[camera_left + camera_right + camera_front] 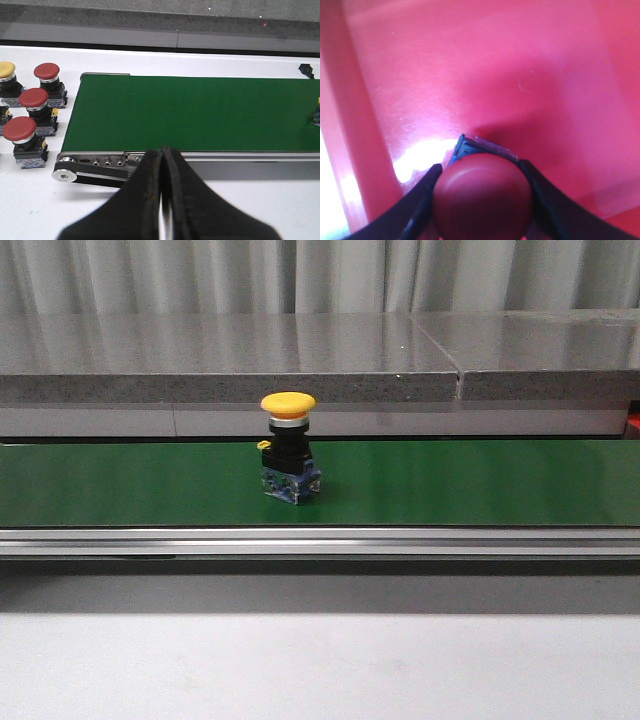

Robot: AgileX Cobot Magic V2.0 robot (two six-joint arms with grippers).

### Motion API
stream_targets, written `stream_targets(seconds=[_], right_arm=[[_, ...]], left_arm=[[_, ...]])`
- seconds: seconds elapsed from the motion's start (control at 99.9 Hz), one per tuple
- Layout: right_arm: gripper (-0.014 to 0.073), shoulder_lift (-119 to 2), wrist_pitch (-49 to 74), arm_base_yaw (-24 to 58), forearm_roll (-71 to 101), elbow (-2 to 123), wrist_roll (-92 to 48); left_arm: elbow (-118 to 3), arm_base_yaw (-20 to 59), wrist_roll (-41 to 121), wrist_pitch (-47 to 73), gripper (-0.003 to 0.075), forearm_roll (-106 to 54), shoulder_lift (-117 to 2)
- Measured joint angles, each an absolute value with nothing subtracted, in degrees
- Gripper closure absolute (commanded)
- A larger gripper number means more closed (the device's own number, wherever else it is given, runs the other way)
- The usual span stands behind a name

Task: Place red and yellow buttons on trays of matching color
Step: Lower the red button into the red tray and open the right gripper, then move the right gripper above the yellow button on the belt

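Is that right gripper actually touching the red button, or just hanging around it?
Touching. In the right wrist view both fingers of the right gripper press against the sides of the red button cap with no gap, over the red tray.

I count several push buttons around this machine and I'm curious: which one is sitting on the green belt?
The yellow-capped button, standing upright alone on the green belt. The three loose red-capped buttons stand on the white table beside the belt's end, and another red button sits between the right arm's jaws.

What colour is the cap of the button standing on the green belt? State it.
Yellow; the button on the belt shows best in the front view.
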State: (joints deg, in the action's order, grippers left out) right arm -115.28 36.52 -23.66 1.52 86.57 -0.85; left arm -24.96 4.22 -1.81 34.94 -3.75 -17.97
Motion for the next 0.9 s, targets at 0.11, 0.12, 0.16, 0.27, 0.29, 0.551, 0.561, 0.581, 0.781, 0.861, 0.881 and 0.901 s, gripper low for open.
stream_targets(seconds=[0.11, 0.12, 0.16, 0.27, 0.29, 0.551, 0.561, 0.581, 0.781, 0.861, 0.881, 0.901], right_arm=[[0.0382, -116.4, 36.5, -23.7, 1.5, 86.6, -0.9], [0.0377, -116.4, 36.5, -23.7, 1.5, 86.6, -0.9], [0.0323, -116.6, 36.4, -23.7, 1.5, 86.9, -0.9], [0.0098, -116.6, 36.4, -23.7, 1.5, 86.9, -0.9], [0.0048, -116.6, 36.5, -23.7, 1.5, 86.9, -0.9], [-0.0049, -116.0, 35.8, -23.7, 1.5, 86.9, -0.9], [-0.0049, -115.9, 35.8, -23.7, 1.5, 86.9, -0.9], [-0.0049, -115.6, 35.5, -23.7, 1.5, 86.9, -0.9], [-0.0049, -109.6, 34.9, -23.7, 1.5, 86.9, -0.9], [-0.0049, -106.1, 35.0, -23.7, 1.5, 86.9, -0.9], [-0.0049, -105.2, 35.2, -23.7, 1.5, 86.9, -0.9], [-0.0049, -104.2, 35.3, -23.7, 1.5, 86.8, -0.9]], left_arm=[[-25.0, 4.2, -1.8, 34.9, 0.0739, -3.8, -18.0], [-25.0, 4.2, -1.8, 34.9, 0.0739, -3.8, -18.0], [-25.0, 4.2, -1.8, 34.9, 0.0739, -3.8, -18.0], [-25.0, 4.2, -1.8, 34.9, 0.0739, -3.8, -18.0], [-25.0, 4.2, -1.8, 34.9, 0.0739, -3.8, -18.0], [-25.0, 4.2, -1.8, 34.9, 0.0739, -3.8, -18.0], [-25.0, 4.2, -1.8, 34.9, 0.0739, -3.8, -18.0], [-25.0, 4.2, -1.8, 34.9, 0.0739, -3.8, -18.0], [-25.0, 4.2, -1.8, 34.9, 0.0739, -3.8, -18.0], [-25.0, 4.2, -1.8, 34.9, 0.0739, -3.8, -18.0], [-25.0, 4.2, -1.8, 34.9, 0.0739, -3.8, -18.0], [-25.0, 4.2, -1.8, 34.9, 0.0739, -3.8, -18.0]])
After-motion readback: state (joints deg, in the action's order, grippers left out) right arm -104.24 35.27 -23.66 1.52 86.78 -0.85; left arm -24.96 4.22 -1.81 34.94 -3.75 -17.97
